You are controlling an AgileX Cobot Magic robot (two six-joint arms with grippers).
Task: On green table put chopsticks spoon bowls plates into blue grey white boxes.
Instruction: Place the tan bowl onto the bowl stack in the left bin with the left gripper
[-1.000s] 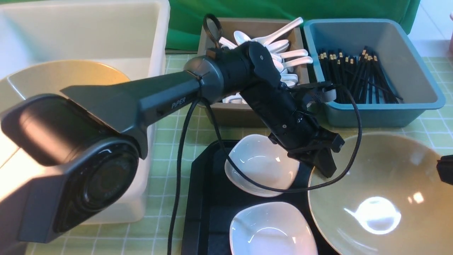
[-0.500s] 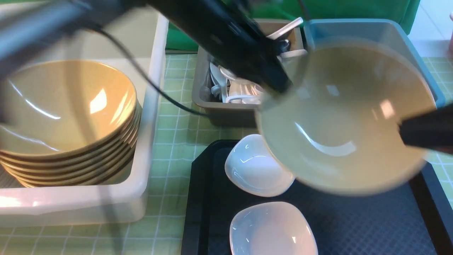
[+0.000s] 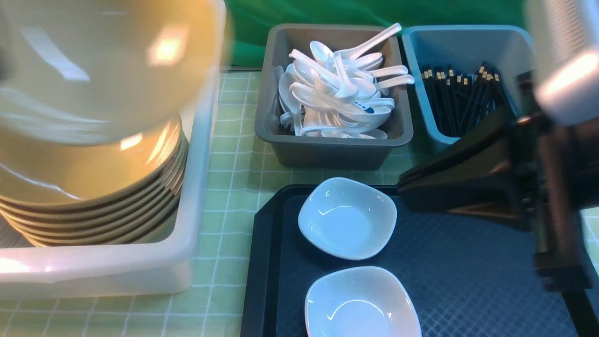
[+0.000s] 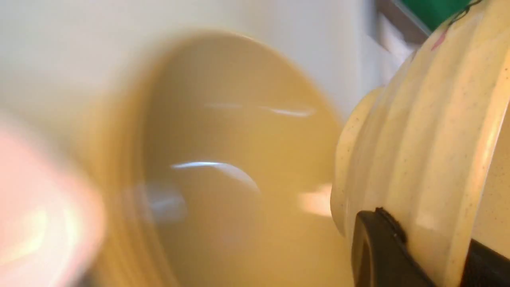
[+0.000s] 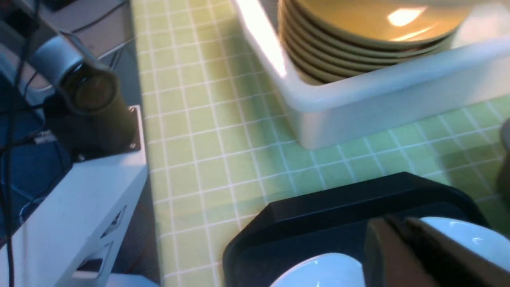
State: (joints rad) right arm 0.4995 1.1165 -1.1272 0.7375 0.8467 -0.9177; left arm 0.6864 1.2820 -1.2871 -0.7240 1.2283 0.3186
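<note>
Grips a tan bowl (image 3: 107,70) by its rim with the left gripper (image 4: 432,255), jaws pinched almost together on it, one black finger (image 4: 376,247) against the ridged outside. Holds it, blurred, directly above the stack of bowls (image 3: 93,187) in the white box (image 3: 196,187); cannot tell whether touching the top one. Poses the right gripper (image 5: 398,247) closed and empty over the plates (image 3: 347,217) on the black tray (image 3: 468,281), well apart from that bowl.

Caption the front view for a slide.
Blurred glossy tan bowl hangs over the tan bowl stack in the translucent white tub; two small white dishes sit on the black textured tray.
</note>
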